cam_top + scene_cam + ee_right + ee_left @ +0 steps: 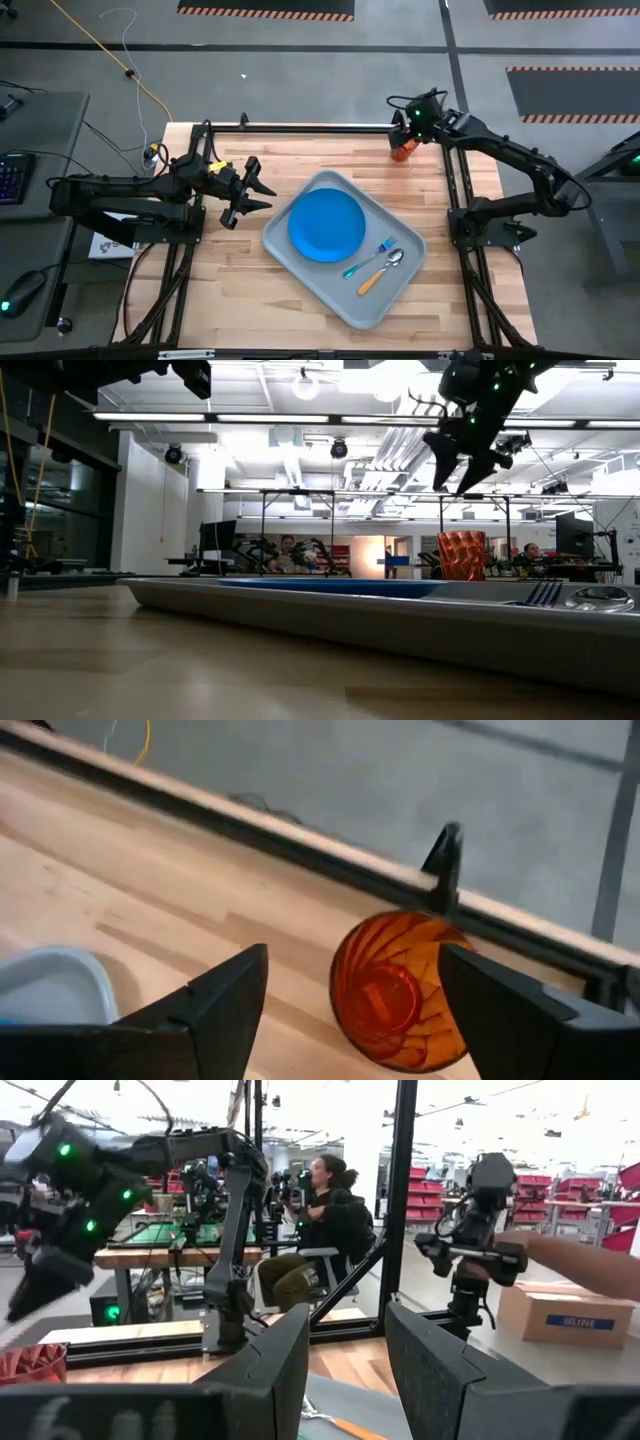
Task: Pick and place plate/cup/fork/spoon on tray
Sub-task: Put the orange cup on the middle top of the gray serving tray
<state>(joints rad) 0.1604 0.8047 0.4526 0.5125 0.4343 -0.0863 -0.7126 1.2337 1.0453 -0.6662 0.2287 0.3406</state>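
A light wooden table [230,280] carries a pale grey tray [385,305] near its middle. A red-orange cup [402,151] stands beyond the tray, by the table's far edge.

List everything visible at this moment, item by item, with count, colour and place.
Tray: one, pale grey, set at an angle mid-table.
Plate: one, bright blue, lying flat in the tray.
Fork: one, teal-blue handle, in the tray beside the plate.
Spoon: one, orange handle, silver bowl, in the tray next to the fork.
Cup: one, translucent red-orange, on the wood near the table's far edge, off the tray.
Table: one, light wood.
People: at least one seated in the room beyond the table.
Left gripper: jaws open, above the table left of the tray.
Right gripper: jaws open, above the cup.
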